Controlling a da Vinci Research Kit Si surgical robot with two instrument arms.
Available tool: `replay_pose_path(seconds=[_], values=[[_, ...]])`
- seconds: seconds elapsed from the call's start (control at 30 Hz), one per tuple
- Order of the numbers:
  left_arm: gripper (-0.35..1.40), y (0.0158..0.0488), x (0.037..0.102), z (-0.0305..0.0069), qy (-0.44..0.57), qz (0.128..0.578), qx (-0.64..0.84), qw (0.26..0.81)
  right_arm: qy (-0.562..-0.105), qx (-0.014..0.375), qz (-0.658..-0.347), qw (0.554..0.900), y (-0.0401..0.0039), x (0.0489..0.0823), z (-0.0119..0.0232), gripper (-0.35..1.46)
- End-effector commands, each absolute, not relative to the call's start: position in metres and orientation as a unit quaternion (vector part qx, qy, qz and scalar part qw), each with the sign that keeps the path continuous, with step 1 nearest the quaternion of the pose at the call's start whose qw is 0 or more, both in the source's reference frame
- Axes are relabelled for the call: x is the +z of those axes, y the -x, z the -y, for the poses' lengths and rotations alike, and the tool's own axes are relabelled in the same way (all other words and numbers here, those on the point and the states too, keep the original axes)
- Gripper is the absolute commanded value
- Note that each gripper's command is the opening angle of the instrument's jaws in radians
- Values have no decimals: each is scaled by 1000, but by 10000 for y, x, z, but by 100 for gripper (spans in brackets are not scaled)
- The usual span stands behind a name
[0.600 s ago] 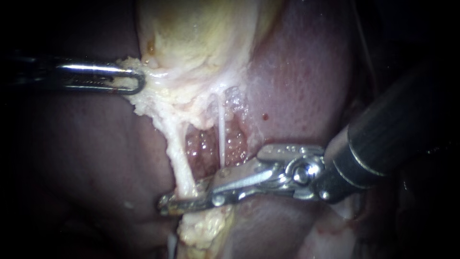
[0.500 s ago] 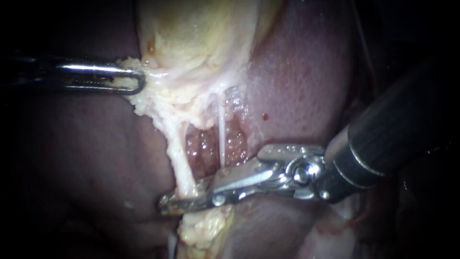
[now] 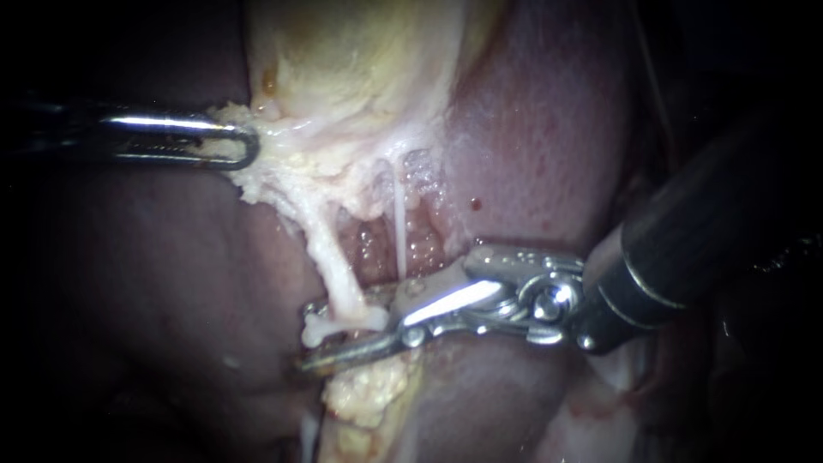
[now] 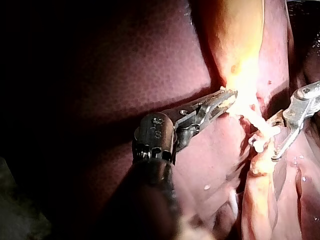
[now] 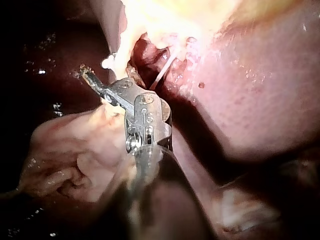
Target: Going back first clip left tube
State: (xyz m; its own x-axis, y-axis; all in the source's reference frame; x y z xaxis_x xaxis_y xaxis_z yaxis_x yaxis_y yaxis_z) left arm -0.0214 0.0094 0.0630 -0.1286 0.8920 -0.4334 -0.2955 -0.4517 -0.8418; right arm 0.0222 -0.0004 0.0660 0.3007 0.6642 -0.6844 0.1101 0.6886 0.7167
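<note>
The left tube (image 3: 330, 257) is a pale cord running down from the gallbladder (image 3: 360, 60). A white clip (image 3: 330, 326) sits across its lower end. My right instrument (image 3: 307, 337) comes in from the right, its jaws open, one above and one below the clip. The thin white right tube (image 3: 399, 231) hangs just beside it, bare. My left instrument (image 3: 236, 147) is shut on pale fatty tissue at the gallbladder's edge and holds it out to the left. In the left wrist view the clip (image 4: 256, 142) shows ahead of my left instrument (image 4: 227, 97).
Dark red liver (image 3: 531, 137) surrounds the field on both sides. A lump of yellow fat (image 3: 369, 394) lies under my right instrument's jaws. In the right wrist view a pink fold of tissue (image 5: 75, 150) lies beside the shaft.
My right instrument's jaws, earlier closed around the left tube, have opened and shifted slightly up and right. A white clip now shows on the tube. The left instrument has not moved.
</note>
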Motion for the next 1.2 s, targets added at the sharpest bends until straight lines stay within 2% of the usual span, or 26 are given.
replay_pose_path(seconds=[0.03,0.17,0.43,0.77,0.97,1.2], values=[[-35,214,629,-94,500,298,690,431,-317,194,-566,736,-222,662,2,49],[-35,214,629,-94,500,298,690,431,-268,187,-575,750,-215,668,-1,49],[-35,213,629,-94,500,298,690,430,-239,165,-583,759,-188,664,1,50],[-35,212,629,-93,500,298,690,430,-222,106,-597,763,-99,640,0,50],[-35,212,629,-93,500,298,690,430,-220,86,-573,785,-62,622,-15,50],[-35,212,629,-93,500,298,690,430,-212,96,-564,793,-42,606,-34,50]])
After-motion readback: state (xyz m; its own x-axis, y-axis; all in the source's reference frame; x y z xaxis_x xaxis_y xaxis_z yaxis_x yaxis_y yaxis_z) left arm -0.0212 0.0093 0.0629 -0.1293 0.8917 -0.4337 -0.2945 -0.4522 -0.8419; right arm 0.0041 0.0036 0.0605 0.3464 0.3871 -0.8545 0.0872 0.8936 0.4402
